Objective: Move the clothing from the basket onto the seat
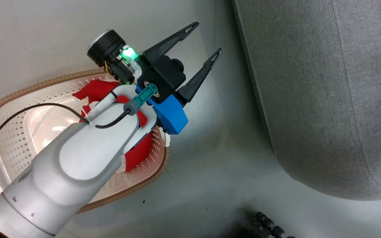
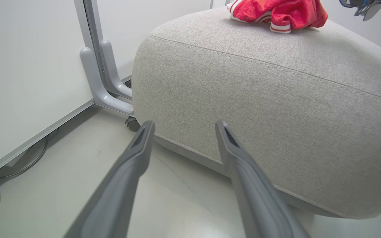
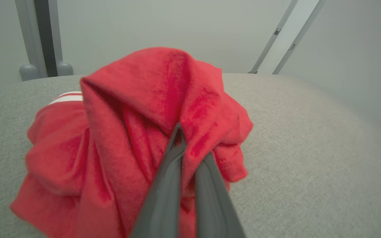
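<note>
Right gripper (image 3: 184,145): I'm pinching a crumpled red garment (image 3: 134,102) with jaws closed tight, on the grey woven seat (image 3: 309,148); white stripe trim (image 3: 66,97) is peeking out at ten o'clock.
Left gripper (image 1: 208,37): I'm hovering wide open, empty.
Basket (image 1: 28,88): another red piece (image 1: 98,88) is lying inside, at eight o'clock from the seat.

The pale grey floor (image 1: 210,172) carries a white perforated plastic basket (image 1: 12,138), brown-rimmed, and a large light grey fabric seat (image 1: 326,99) bearing crumpled red clothing (image 2: 276,15).
</note>
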{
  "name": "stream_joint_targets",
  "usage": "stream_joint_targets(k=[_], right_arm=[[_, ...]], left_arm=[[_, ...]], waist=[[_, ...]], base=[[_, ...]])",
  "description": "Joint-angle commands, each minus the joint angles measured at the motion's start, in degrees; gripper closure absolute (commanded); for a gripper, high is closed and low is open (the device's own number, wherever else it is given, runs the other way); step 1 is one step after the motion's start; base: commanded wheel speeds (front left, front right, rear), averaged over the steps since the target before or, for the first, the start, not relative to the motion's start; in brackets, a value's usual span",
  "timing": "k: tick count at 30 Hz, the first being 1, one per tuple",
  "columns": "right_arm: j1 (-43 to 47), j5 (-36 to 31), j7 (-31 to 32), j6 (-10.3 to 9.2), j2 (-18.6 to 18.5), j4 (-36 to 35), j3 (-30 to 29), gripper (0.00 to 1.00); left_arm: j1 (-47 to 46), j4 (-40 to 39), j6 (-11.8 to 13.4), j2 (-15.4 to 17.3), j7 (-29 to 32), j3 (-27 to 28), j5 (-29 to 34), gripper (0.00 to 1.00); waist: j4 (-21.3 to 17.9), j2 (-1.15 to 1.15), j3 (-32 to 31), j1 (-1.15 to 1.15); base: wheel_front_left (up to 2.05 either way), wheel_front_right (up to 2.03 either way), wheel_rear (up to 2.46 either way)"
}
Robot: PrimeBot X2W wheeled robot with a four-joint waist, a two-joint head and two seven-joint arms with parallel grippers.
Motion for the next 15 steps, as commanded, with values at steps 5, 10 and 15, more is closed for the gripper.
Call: stream_joint_targets(k=[5, 10, 15], right_arm=[[2.92, 0.68, 0.0, -0.06, 0.93, -1.22, -1.02, 0.0], [8.44, -0.16, 0.01, -0.06, 1.82, -7.26, -2.76, 0.0], [14.78, -1.59, 0.01, -0.06, 3.36, -15.15, -3.48, 0.0]], left_arm=[[0.76, 0.15, 0.79, 0.48, -0.59, 0.03, -0.46, 0.0], [2.44, 1.25, 1.24, -0.43, -2.5, 0.28, -1.51, 0.0], [4.91, 3.3, 1.78, -1.47, -4.96, 0.98, -3.17, 0.0]], waist=[[-0.03, 0.0, -1.53, -0.01], [0.37, 0.0, -5.25, -0.01], [1.68, 0.0, -10.74, -0.01]], base=[[0.0, 0.0, 0.0], [0.0, 0.0, 0.0], [0.0, 0.0, 0.0]])
